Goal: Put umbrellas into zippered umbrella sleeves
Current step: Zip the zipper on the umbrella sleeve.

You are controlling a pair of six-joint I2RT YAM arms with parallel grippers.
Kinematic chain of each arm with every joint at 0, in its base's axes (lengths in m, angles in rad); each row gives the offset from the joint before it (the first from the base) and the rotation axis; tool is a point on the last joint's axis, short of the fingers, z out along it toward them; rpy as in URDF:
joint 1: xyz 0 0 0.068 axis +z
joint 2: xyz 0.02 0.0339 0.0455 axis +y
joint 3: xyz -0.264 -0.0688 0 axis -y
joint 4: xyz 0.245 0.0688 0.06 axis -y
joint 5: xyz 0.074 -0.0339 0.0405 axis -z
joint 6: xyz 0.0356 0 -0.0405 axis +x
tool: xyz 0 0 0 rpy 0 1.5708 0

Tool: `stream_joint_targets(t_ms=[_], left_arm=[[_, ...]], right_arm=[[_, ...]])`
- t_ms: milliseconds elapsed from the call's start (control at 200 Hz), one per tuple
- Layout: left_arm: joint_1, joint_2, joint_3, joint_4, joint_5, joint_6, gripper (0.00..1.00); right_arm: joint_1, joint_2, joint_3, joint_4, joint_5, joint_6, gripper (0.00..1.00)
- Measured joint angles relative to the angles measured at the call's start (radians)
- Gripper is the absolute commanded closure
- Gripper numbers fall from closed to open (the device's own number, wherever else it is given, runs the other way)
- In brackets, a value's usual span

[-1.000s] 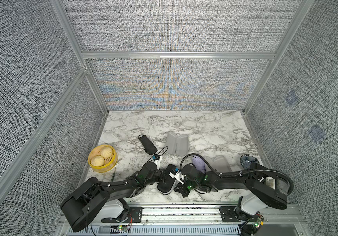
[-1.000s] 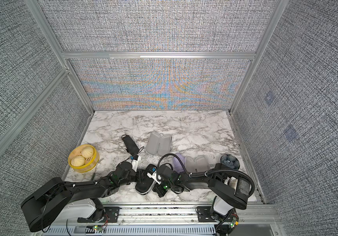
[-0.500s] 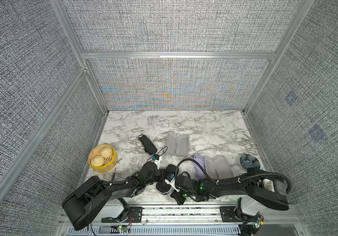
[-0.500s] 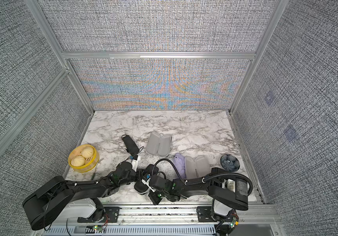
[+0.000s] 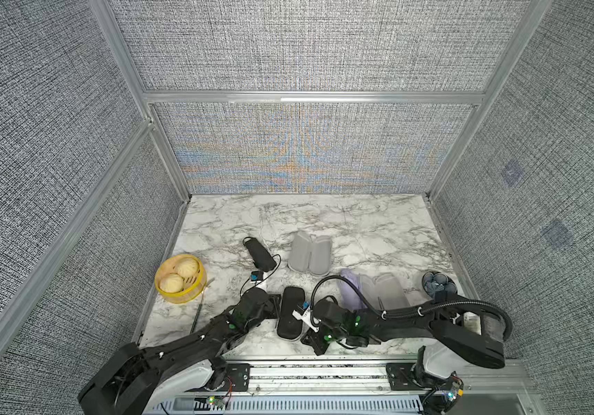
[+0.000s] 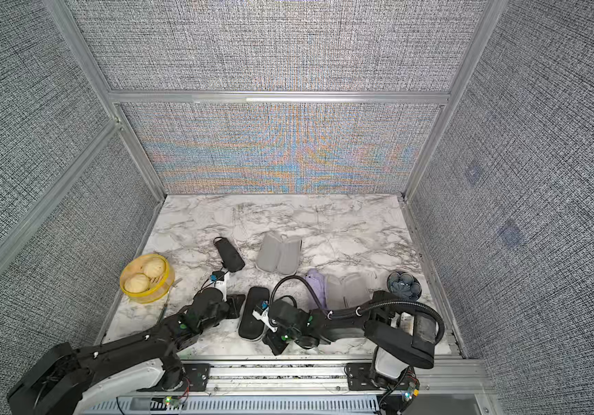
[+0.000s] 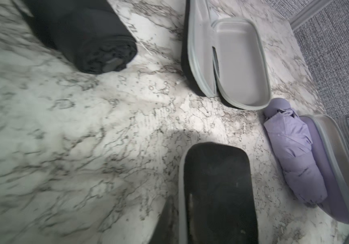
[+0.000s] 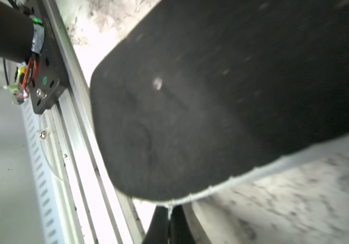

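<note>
Right shut, left slightly open: right gripper (image 8: 169, 213) nips the black sleeve's (image 8: 211, 95) grey zip edge (image 8: 232, 180); left gripper (image 5: 274, 306) beside it, hold unclear. Zipping step, I reckon. Next I'd want a steady pull along the rim.

Tabletop (image 5: 324, 215) marble-look, smooth; black sleeve (image 5: 290, 312) matt fabric w/ grey zip edge; lavender umbrella (image 7: 294, 152) crinkly cloth.

Grey woven fabric panels (image 5: 306, 46) are standing around me on three sides, with aluminium frame bars (image 5: 310, 97) running between them. A rainbow shimmer is playing across the lower back panel (image 5: 299, 161). The white marble-patterned tabletop (image 5: 360, 222) is lying under soft, even light. Two darker square patches (image 5: 513, 173) are showing on the wall to my right. A metal rail (image 5: 324, 373) is edging the near side, and in the right wrist view it (image 8: 74, 118) is glaring white.
</note>
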Motion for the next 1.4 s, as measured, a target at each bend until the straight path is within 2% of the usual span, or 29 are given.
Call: stream_joint_targets(t_ms=[80,165,260,345,626,776,901,1046,1126,1326,1396], left_arm=[[-0.001,-0.066,-0.019,-0.042,-0.009,0.003,0.44],[0.0,-0.113,-0.024,-0.062,-0.02,0.015,0.26],[0.0,-0.126,0.011,-0.081,-0.022,0.047,0.15],[0.0,-0.085,0.051,-0.074,-0.022,0.084,0.1],[0.04,0.283,0.177,0.068,0.046,0.17,0.08],[0.066,0.365,0.203,0.135,0.051,0.213,0.09],[0.105,0.467,0.25,0.21,0.128,0.241,0.11],[0.107,0.546,0.272,0.244,0.228,0.264,0.12],[0.111,0.576,0.271,0.264,0.256,0.27,0.16],[0.111,0.618,0.242,0.352,0.295,0.29,0.33],[0.111,0.631,0.22,0.405,0.301,0.284,0.35]], right_arm=[[-0.04,0.002,-0.005,0.001,-0.032,-0.034,1.0],[-0.074,0.008,-0.005,0.006,-0.062,-0.078,1.0],[-0.091,0.011,-0.008,0.009,-0.08,-0.123,1.0],[-0.104,0.012,-0.009,0.011,-0.093,-0.156,1.0],[-0.169,0.045,-0.01,0.055,-0.161,-0.208,1.0],[-0.178,0.048,-0.025,0.085,-0.181,-0.218,1.0],[-0.183,0.053,-0.027,0.094,-0.193,-0.222,1.0],[-0.184,0.06,-0.034,0.116,-0.203,-0.225,1.0],[-0.186,0.063,-0.034,0.122,-0.209,-0.225,1.0],[-0.184,0.048,-0.048,0.128,-0.2,-0.224,1.0],[-0.182,0.036,-0.068,0.144,-0.194,-0.204,1.0]])
